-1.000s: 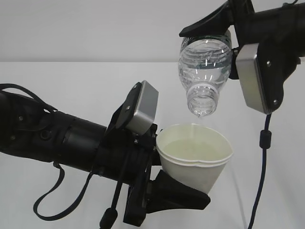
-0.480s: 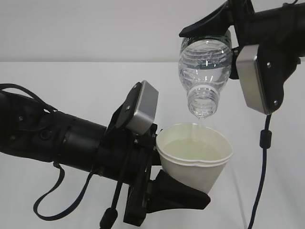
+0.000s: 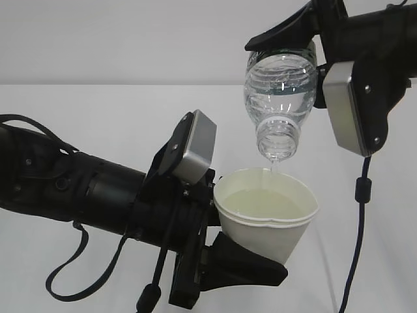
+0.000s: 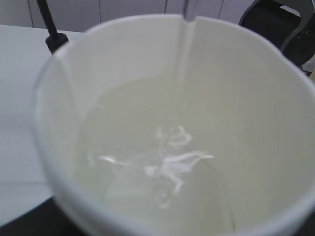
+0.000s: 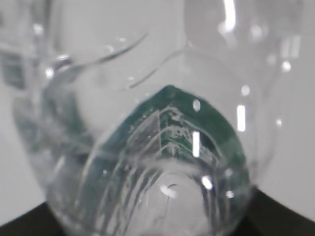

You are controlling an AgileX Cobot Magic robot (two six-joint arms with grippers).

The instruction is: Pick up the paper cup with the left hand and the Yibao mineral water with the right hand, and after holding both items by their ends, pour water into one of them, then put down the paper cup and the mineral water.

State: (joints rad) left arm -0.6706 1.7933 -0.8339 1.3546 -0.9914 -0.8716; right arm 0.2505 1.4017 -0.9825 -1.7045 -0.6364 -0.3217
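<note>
The white paper cup point(image 3: 266, 218) is held in the air by my left gripper point(image 3: 225, 241), shut on its lower part. It holds pale water and fills the left wrist view point(image 4: 172, 137). My right gripper point(image 3: 313, 59) is shut on the clear Yibao mineral water bottle point(image 3: 280, 91), tipped mouth-down just above the cup's far rim. A thin stream of water point(image 3: 273, 166) falls from the open mouth into the cup and also shows in the left wrist view point(image 4: 189, 12). The bottle with its green label point(image 5: 192, 132) fills the right wrist view. The fingertips are hidden in both wrist views.
A white table point(image 3: 98, 124) lies under both arms, with a pale wall behind. A black cable point(image 3: 357, 215) hangs from the right gripper beside the cup. A looped black cable point(image 3: 78, 261) hangs under the left arm.
The dribble at the bottle mouth a second ago has become a thin stream into the cup. Neither arm has visibly moved.
</note>
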